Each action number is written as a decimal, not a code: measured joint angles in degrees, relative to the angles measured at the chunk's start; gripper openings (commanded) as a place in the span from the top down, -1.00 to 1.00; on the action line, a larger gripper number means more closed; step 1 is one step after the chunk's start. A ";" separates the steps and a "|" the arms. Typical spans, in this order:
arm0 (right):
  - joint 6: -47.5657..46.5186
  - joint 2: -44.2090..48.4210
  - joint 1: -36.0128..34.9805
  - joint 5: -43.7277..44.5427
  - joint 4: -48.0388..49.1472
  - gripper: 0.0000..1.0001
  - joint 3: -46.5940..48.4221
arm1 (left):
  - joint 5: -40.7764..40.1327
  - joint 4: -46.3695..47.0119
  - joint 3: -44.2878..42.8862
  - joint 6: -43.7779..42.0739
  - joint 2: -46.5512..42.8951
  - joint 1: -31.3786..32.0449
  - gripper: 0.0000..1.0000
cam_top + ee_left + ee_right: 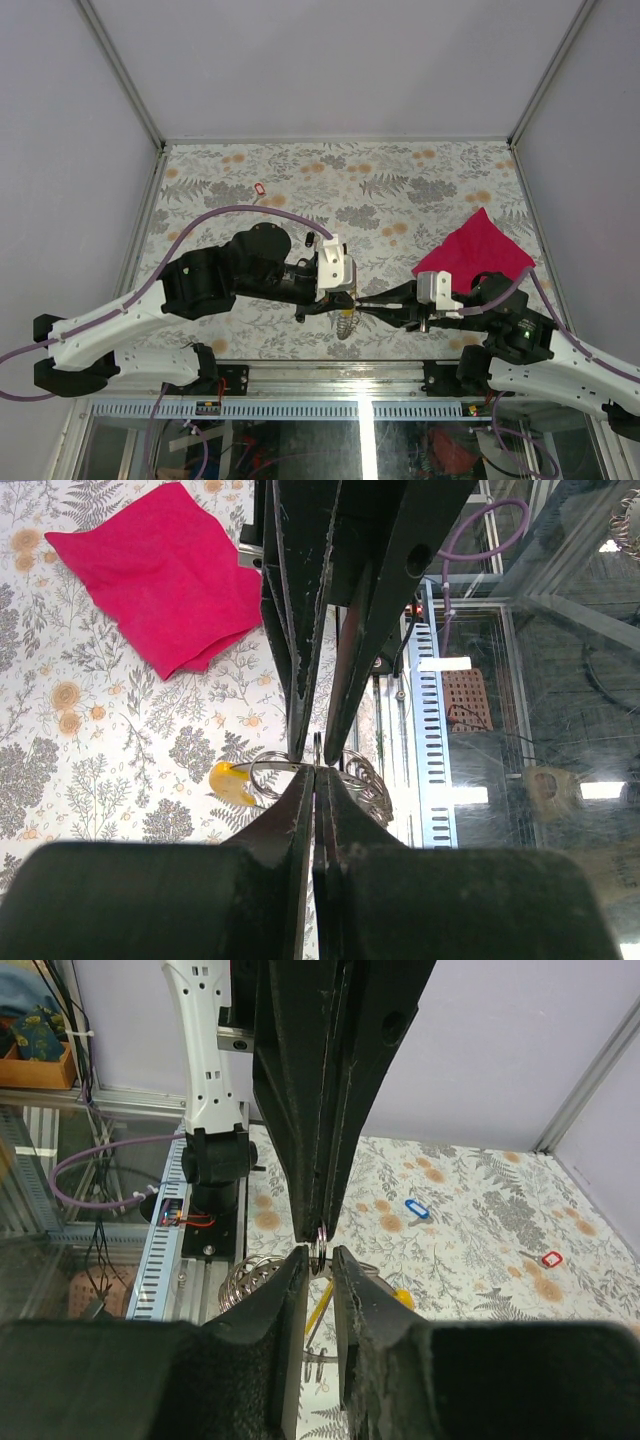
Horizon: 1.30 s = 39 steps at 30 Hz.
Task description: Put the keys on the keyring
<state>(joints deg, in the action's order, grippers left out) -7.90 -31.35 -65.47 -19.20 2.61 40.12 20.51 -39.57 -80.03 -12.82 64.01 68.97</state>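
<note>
While both arms meet well above the near edge of the desk [400,190], my left jaws are pressed together on the keyring [272,765], pinching its thin wire right at the tips. The loop sticks out to one side of the pinch with its yellow piece [230,782]. A silvery coiled part [365,775] sits on the other side. My right jaws come in head-on and stand narrowly apart, with the same wire in the slot at their tips. In the right wrist view the wire is too fine for me to say whether the pads already bear on it. A blue key [417,1208] and a red key [551,1258] lie loose on the desk, well apart from the ring, so no threading is under way yet. The magenta cloth [475,250] lies off to my right, not involved. Judgement: the step in hand is passing the ring from my left jaws to my right. To do it well, seat the right pads on bare wire just beside the left pinch, clear of the coil and the yellow piece. Close squarely and gently. Load nothing until both holds are firm, and then open only the left jaws. A skewed pull would likely twist the ring out of the left pinch and drop it off the front edge.
</note>
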 measured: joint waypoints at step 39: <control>-34.36 7.10 0.00 -10.49 3.63 1.00 -2.51 | -8.57 24.87 24.50 18.78 -23.56 0.11 0.33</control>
<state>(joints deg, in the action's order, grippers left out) -42.26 -24.25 -65.47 -29.69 6.24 37.60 11.94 -14.70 -55.53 5.96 40.45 69.08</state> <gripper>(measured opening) 0.010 0.331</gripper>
